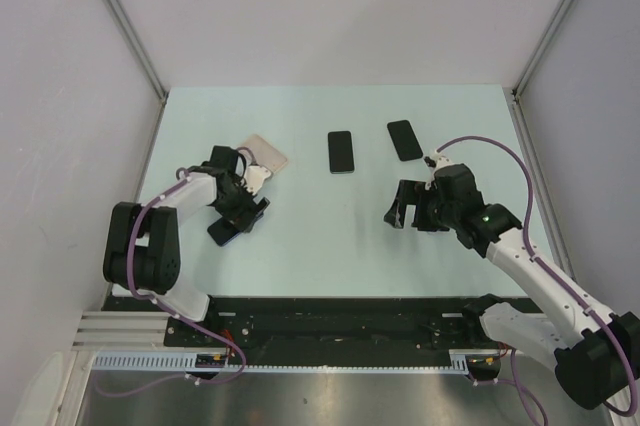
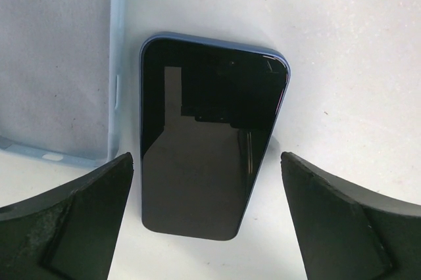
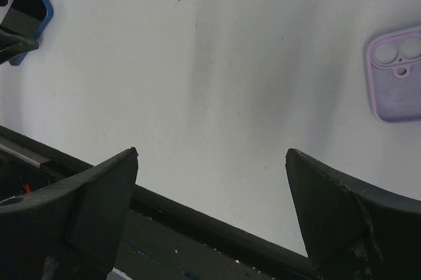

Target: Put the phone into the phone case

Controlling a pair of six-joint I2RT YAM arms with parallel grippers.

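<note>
A dark phone with a blue edge lies screen up on the table, and it also shows in the top view. My left gripper is open, with its fingers on either side of the phone's near end and not touching it. In the top view the left gripper hovers just over the phone. A light blue phone case with a grey lining lies open side up, right beside the phone. My right gripper is open and empty over bare table, right of centre.
A pale lilac case lies open side up; it is hidden under my right arm in the top view. Two dark phone-shaped slabs lie at the back middle. The black front rail runs along the near table edge.
</note>
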